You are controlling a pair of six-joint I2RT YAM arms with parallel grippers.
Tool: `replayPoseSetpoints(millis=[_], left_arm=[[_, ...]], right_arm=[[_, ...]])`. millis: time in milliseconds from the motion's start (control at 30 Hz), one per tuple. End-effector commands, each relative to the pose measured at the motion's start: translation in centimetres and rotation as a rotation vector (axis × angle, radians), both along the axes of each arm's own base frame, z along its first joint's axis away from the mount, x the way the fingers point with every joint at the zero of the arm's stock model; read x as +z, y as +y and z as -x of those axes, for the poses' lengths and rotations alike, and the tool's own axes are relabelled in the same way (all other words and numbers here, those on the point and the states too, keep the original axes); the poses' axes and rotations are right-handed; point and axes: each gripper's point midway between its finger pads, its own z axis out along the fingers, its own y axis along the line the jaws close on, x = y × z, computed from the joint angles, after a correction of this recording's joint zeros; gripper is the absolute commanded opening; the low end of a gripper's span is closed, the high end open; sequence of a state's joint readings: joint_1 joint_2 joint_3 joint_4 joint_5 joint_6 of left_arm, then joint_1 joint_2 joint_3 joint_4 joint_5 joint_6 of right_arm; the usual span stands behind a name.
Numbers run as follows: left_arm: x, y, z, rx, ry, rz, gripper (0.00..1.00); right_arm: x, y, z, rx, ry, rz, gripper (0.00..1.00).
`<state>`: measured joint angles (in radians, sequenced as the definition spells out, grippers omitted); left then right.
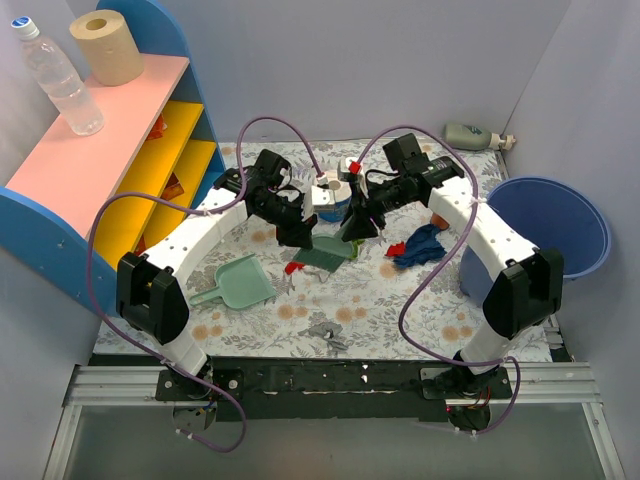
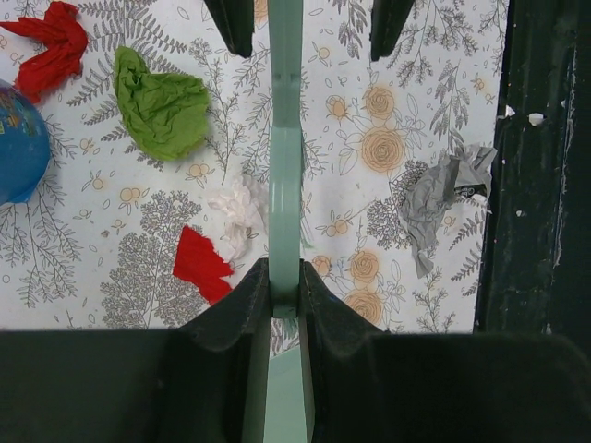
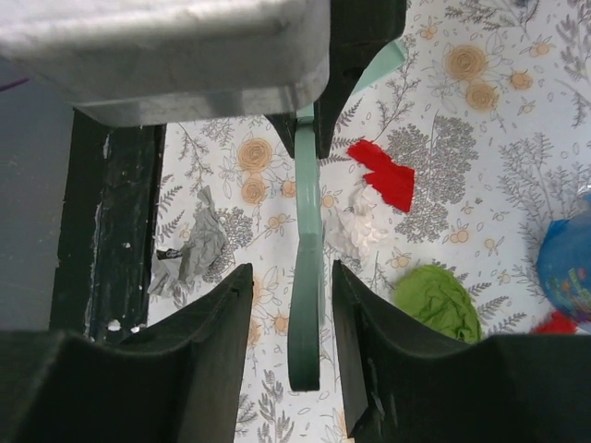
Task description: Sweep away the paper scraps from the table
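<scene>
Overhead, both arms bend inward, wrists facing each other. The left gripper [image 2: 284, 293] has its jaws clamped on the pale green brush handle [image 2: 285, 166]. The right gripper [image 3: 291, 272] has its jaws parted, straddling that handle without touching it. The paper scraps [image 2: 162, 103] lie on the tabletop [image 2: 369, 240] on either side of the handle.

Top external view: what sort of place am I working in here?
Most likely a lab test cell dressed as a home room: plain grey walls box in the flower-print table, and a toy-coloured shelf stands left of it.
</scene>
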<state>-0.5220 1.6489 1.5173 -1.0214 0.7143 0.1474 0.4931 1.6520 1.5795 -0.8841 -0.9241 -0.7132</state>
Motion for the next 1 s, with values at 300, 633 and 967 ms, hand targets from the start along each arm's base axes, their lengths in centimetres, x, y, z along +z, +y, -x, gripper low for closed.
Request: replayPoseSetpoints(millis=[300, 633, 967], left_arm=[[2.5, -0.8, 1.0, 0.013, -0.001, 0.099, 0.00], [2.1, -0.9, 1.2, 0.015, 0.025, 0.100, 0.00], [2.0, -0.9, 1.1, 0.014, 0.030, 0.097, 0.00]], right_arm=[[-0.2, 0.4, 1.1, -0.028, 0.092, -0.066, 0.38], [0.6, 0.4, 0.7, -0.056, 0.109, -0.107, 0.31], [0.5, 0.4, 0.7, -0.059, 0.125, -0.107, 0.19]])
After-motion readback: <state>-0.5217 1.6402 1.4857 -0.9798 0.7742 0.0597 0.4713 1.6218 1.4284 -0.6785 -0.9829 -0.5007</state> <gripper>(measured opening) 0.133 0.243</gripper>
